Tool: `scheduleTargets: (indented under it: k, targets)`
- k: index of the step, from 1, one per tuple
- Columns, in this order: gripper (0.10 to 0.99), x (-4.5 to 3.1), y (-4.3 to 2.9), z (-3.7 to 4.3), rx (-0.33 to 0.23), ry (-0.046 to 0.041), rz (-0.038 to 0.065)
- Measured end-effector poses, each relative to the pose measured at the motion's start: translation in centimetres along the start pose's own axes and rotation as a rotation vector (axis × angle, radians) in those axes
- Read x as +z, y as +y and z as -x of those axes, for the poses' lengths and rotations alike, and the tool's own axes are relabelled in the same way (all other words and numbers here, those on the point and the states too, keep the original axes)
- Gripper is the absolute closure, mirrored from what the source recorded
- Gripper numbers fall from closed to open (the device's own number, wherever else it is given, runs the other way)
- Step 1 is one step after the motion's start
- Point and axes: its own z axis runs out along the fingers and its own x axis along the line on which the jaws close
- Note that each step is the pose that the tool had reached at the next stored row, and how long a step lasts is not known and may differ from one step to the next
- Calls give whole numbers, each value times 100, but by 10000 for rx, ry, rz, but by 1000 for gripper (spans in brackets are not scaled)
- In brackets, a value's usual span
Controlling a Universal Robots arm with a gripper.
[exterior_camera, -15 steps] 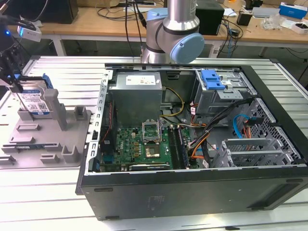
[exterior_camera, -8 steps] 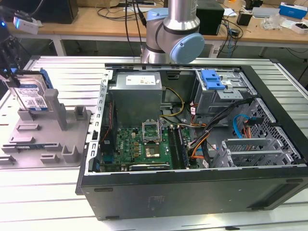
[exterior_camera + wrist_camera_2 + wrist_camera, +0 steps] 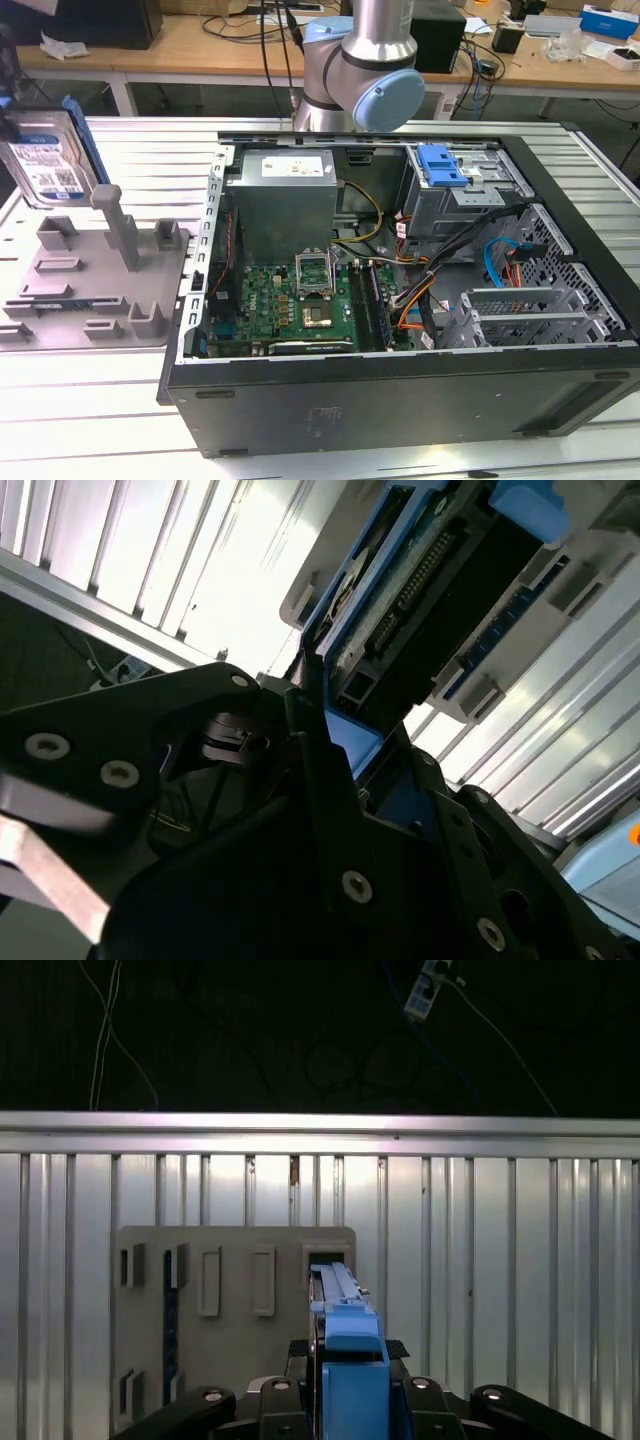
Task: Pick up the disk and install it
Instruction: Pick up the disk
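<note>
I am clamping my gripper (image 3: 350,1395) on the blue carrier edge of the disk (image 3: 45,155), jaws drawn in to its thickness. I am holding it upright over the grey fixture (image 3: 100,270), at ten o'clock from the open computer case (image 3: 400,300) in the exterior view (whether it clears the slot, I cannot tell). The pick-up is in hand. Installing, I judge, is calling for a firm hold over the case wall.

The counter (image 3: 90,420) under me is pale slatted metal. A grey fixture (image 3: 70,290) lies on it at the exterior view's left, and an open computer case (image 3: 400,400) sits just beside it
</note>
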Motion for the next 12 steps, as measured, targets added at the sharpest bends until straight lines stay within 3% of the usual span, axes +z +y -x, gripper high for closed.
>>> scheduleTargets:
  k: [1, 5, 12]
  targets:
    - [718, -45, 1, 1, 0, 2, 0]
    - [718, -356, 12, 7, 1, 7, 0]
    - [718, -712, 24, 12, 3, 21, -1]
